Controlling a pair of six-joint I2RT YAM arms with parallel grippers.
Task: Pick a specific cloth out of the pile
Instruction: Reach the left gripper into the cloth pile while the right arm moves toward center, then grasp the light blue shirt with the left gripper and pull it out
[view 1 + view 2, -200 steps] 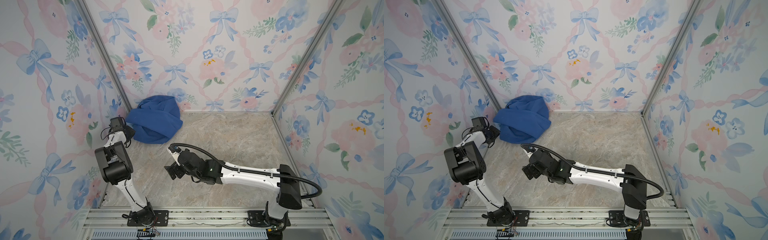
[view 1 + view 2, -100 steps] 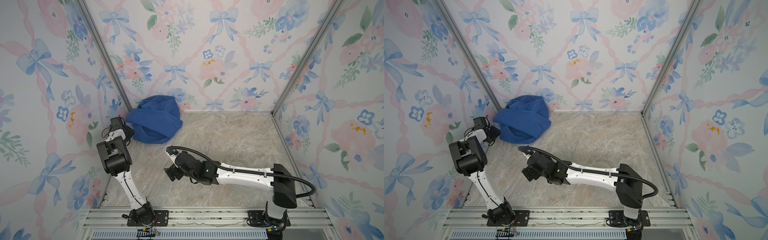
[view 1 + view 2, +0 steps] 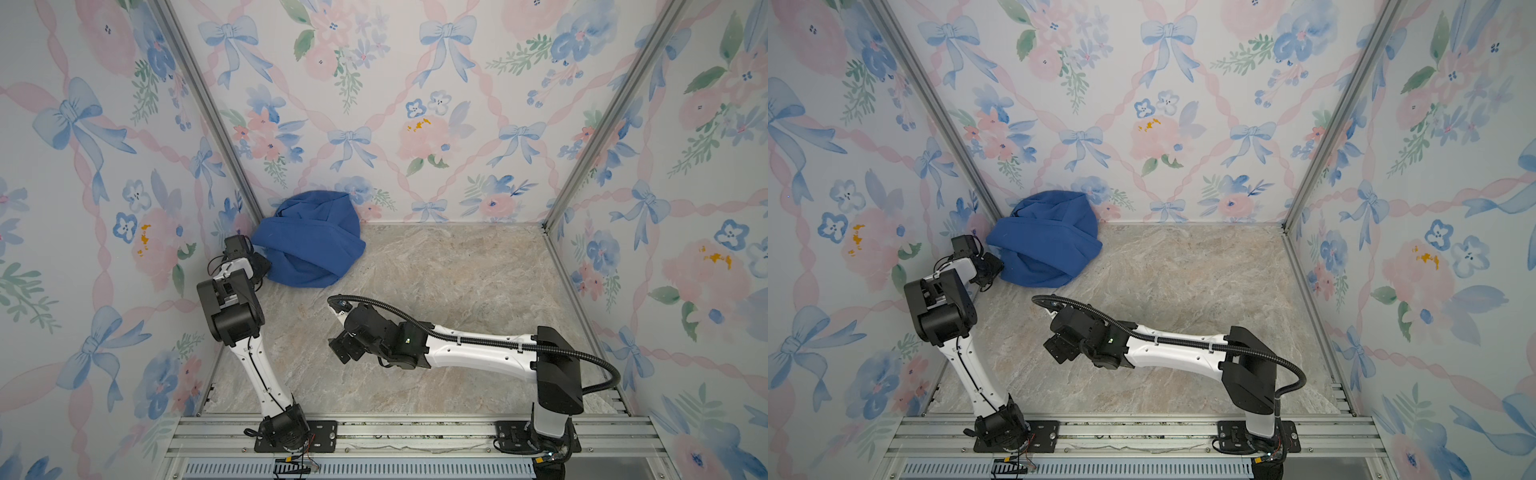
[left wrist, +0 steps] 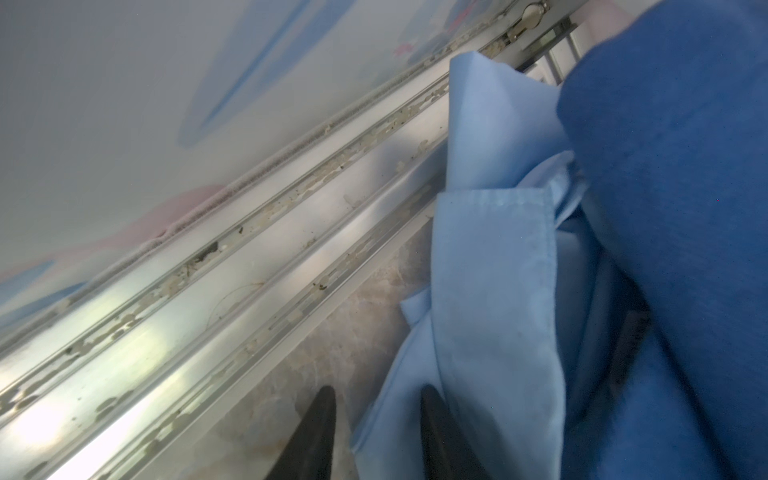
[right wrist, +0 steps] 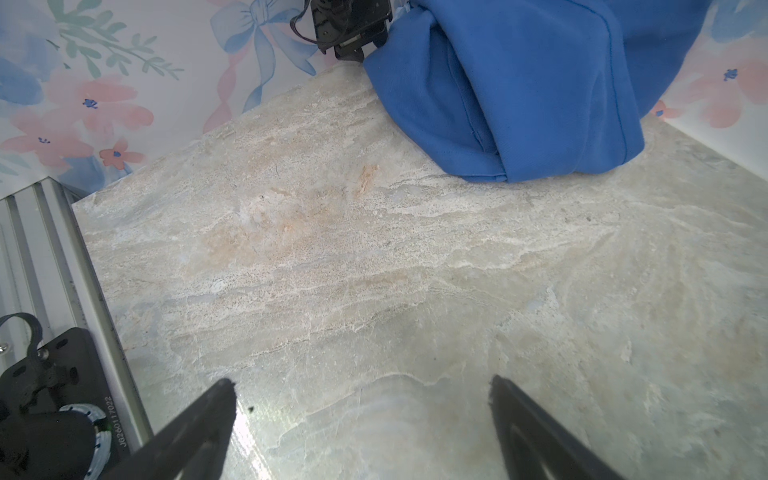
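Peeking from under the pile (image 4: 685, 166), thin sky-blue cloth (image 4: 494, 270); left fingers (image 4: 316, 436) slightly parted, right fingers (image 5: 199, 432) spread.

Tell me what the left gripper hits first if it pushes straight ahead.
Most likely the light-blue cloth: its edge lies between the open fingers of the left gripper, though depth is unclear.

cloth (image 4: 494, 291): mostly buried under pile (image 4: 685, 208) | left hand (image 4: 378, 390): fingers cut by frame edge
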